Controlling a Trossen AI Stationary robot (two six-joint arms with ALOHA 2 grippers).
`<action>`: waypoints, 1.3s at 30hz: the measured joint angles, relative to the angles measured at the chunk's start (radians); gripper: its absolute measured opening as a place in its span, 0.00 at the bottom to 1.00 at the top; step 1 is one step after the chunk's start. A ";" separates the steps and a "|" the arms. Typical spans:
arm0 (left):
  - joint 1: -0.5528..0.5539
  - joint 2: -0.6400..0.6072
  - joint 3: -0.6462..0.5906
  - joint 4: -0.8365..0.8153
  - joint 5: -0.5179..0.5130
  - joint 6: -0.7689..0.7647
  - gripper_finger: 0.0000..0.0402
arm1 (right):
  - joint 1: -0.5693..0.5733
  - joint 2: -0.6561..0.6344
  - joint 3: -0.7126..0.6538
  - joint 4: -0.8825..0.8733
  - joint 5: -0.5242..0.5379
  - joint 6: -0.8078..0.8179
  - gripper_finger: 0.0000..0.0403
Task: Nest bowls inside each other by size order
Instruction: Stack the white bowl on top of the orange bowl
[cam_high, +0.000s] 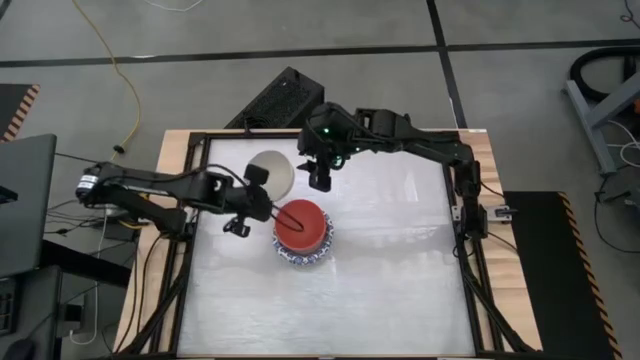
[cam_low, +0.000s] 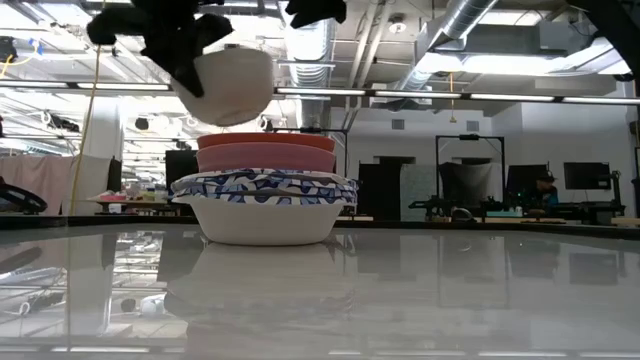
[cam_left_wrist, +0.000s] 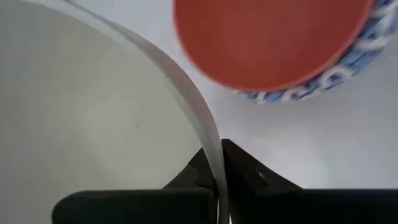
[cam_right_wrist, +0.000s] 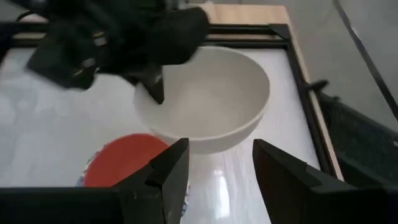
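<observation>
1. Closest to the low camera is the stack (cam_low: 265, 195), sitting a bit left of the table's (cam_high: 400, 270) middle. From the bottom up it goes: white-bodied bowl with a blue-and-white patterned rim (cam_low: 263, 188), then a pink bowl (cam_low: 266, 158), then the red bowl (cam_high: 302, 227) on top. All sit upright, mouths up, rims level.
2. Just behind and above the stack, the left gripper (cam_left_wrist: 217, 165) is clamped tight on the rim of the cream-white bowl (cam_high: 272, 172), one finger inside the wall and one outside.
3. That cream bowl hangs in the air, clear of the table, tilted so its mouth isn't level. It's round, so no real long axis to speak of.
4. Farther back, the right gripper (cam_high: 320, 178) hovers just beside the cream bowl's far edge, fingers partly open, holding nothing.
</observation>
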 joint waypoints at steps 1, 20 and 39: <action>-0.016 0.014 0.010 -0.008 -0.041 0.011 0.00 | 0.002 0.000 0.000 0.000 0.025 0.018 0.49; -0.144 0.158 0.051 -0.023 -0.497 0.341 0.00 | -0.002 0.035 0.000 0.039 0.154 0.336 0.49; -0.143 0.171 0.051 0.009 -0.543 0.494 0.00 | -0.002 0.117 0.001 -0.054 0.221 0.292 0.28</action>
